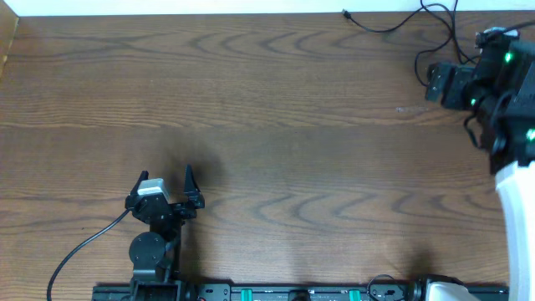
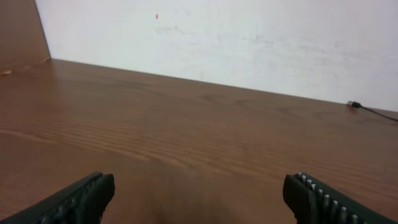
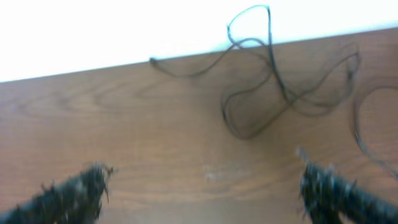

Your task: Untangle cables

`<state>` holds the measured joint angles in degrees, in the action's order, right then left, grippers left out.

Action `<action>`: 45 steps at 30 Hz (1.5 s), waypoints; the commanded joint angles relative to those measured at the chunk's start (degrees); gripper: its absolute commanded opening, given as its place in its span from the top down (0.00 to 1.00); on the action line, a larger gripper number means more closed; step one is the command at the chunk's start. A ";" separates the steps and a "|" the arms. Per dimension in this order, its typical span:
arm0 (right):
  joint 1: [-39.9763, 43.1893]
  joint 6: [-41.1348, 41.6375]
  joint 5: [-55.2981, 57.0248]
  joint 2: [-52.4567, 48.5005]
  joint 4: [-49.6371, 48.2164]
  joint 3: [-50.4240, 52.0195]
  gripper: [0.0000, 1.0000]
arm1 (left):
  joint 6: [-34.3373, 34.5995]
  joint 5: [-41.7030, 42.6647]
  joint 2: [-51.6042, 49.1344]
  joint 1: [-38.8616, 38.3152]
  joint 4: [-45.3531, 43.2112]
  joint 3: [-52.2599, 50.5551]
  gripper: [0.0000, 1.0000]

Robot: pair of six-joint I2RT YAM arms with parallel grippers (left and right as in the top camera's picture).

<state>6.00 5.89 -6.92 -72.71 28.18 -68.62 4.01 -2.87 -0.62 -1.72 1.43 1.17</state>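
Thin black cables (image 1: 393, 25) lie in loose loops at the table's far right edge, with one small plug (image 1: 346, 14) pointing left. In the blurred right wrist view the loops (image 3: 273, 87) cross each other ahead of my right gripper (image 3: 205, 193), which is open, empty and short of them. In the overhead view the right gripper (image 1: 435, 82) hovers just below the loops. My left gripper (image 1: 167, 196) is open and empty near the front left; its wrist view (image 2: 199, 199) shows one cable end (image 2: 354, 104) far off. No white cable shows.
A pale smudge (image 1: 410, 109) marks the wood below the right gripper. The left arm's thick black cable (image 1: 84, 247) trails off the front left. A white wall (image 2: 249, 37) stands behind the table's far edge. A raised wooden edge (image 1: 8, 42) borders the left side.
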 commanded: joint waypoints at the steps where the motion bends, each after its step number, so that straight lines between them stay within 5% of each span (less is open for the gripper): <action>1: -1.60 2.93 -5.29 5.79 -13.81 13.25 0.01 | -0.98 -0.52 0.35 -0.09 2.58 -0.94 0.08; 8: -2.73 3.54 -6.80 17.35 -41.72 39.82 0.01 | -0.98 -0.52 0.35 -0.09 2.58 -0.94 0.08; 17: -2.73 3.50 -6.73 35.47 -50.05 61.61 0.01 | -0.98 -0.52 0.35 -0.07 2.58 -0.94 0.08; 22: -2.73 3.50 -6.54 44.15 -48.63 68.37 0.01 | -0.98 -0.52 0.35 -0.09 2.58 -0.94 0.08; 34: -2.75 3.23 -5.03 56.50 -24.37 68.28 0.01 | -0.98 -0.55 0.35 -0.09 2.58 -0.94 0.08; 45: -3.17 0.72 -4.90 64.26 -24.68 68.28 0.01 | -0.98 -0.52 0.35 -0.09 2.58 -0.94 0.08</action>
<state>3.36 7.55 -12.08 -10.46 3.14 -0.38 3.99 -2.87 -0.62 -1.72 1.61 1.28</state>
